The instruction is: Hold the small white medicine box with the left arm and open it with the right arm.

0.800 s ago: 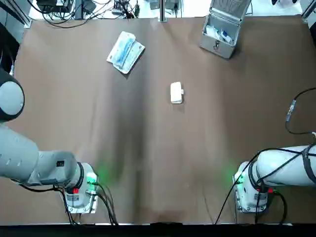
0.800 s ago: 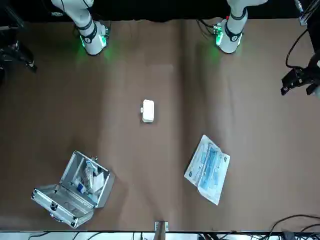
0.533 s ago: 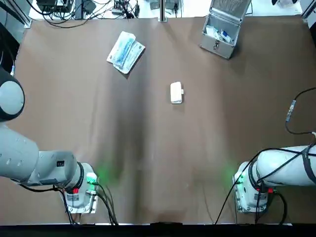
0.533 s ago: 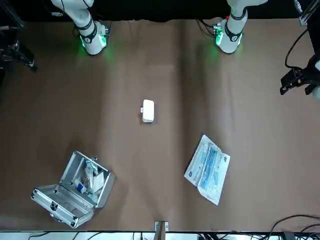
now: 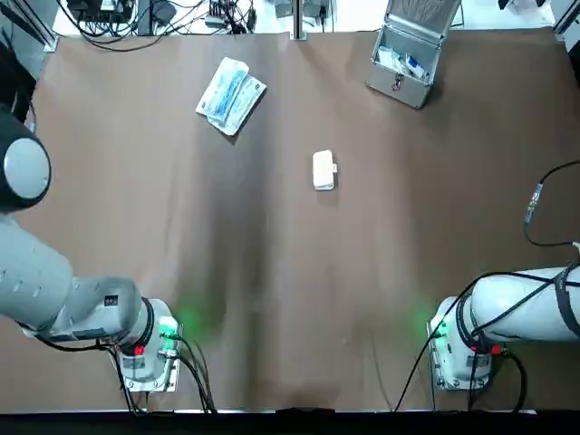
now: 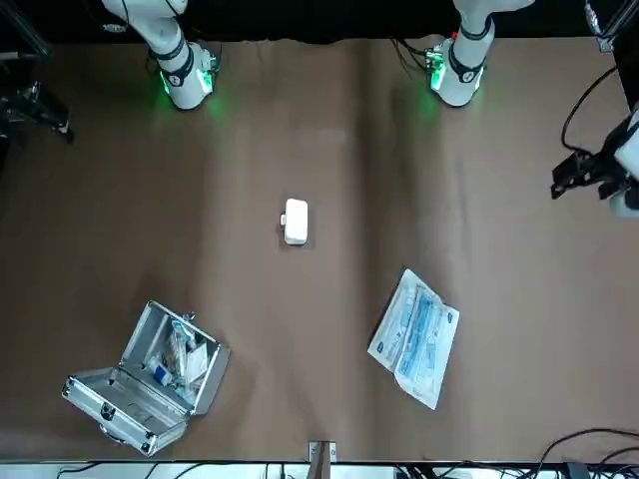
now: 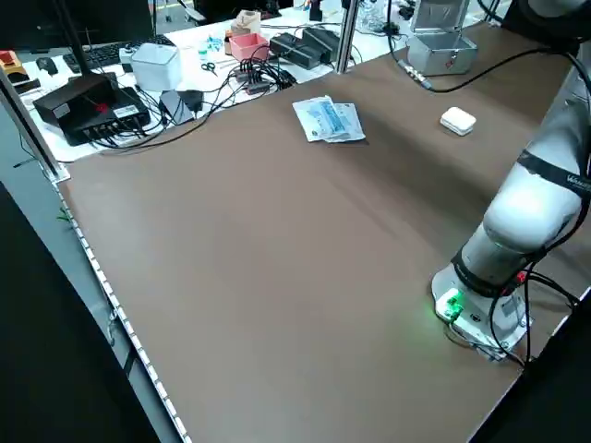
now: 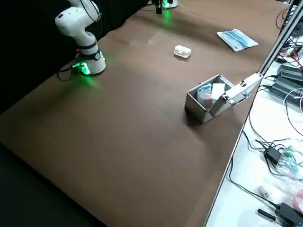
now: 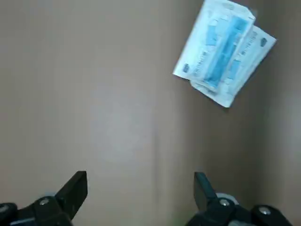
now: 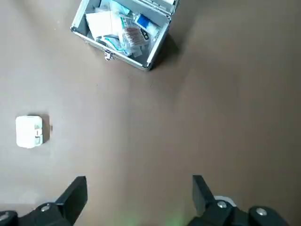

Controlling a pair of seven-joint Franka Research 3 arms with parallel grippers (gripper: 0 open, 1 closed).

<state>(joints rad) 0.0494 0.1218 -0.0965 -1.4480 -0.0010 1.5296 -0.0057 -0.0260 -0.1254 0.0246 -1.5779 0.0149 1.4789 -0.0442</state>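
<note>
A wide bench [image 5: 272, 272] covered in plain brown material fills the scene, and most of it lies bare. The small white medicine box [image 5: 323, 170] lies flat near the middle, untouched and well apart from both arms. Toward the far right corner stands an open metal case [image 5: 408, 54], its lid up and small packets showing inside. Toward the far left lie two overlapping blue and white sealed packets [image 5: 230, 95], flat on the surface and turned at an angle.

The two arm bases stand at the near edge, the left base [image 5: 149, 349] and the right base [image 5: 462, 353], each glowing green. The left pincer [image 9: 139, 190] hangs high over the left part of the bench, fingers spread wide with nothing between them, looking down at the packets. The right pincer [image 10: 137, 193] hangs high over the right part, its fingers also spread and empty, with the case and the box below it.

Beyond the far edge, a white side table carries tangled cables [image 5: 136, 14], black electronics boxes [image 7: 92, 106] and a pink container [image 7: 247, 41]
</note>
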